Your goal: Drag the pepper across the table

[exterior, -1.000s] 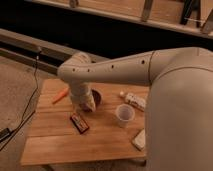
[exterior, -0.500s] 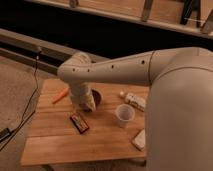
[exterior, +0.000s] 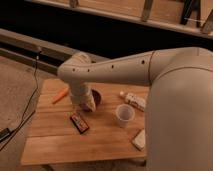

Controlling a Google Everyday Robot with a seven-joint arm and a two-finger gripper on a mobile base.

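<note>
The pepper [exterior: 60, 95], a small slender orange piece, lies near the far left edge of the wooden plank table [exterior: 55, 140]. My arm reaches in from the right, bends above the table and comes down beside a dark bowl [exterior: 97, 96]. The gripper [exterior: 88, 105] hangs at the bowl's near left rim, a short way right of the pepper and not touching it. It stands open, and nothing shows in its grasp. My forearm hides part of the bowl.
A dark red-and-black packet [exterior: 79, 122] lies in front of the gripper. A white cup [exterior: 124, 115] stands to the right, a white bottle [exterior: 134, 100] lies behind it, and a pale flat item [exterior: 139, 140] sits near the right front. A cable [exterior: 22, 117] runs along the floor at left.
</note>
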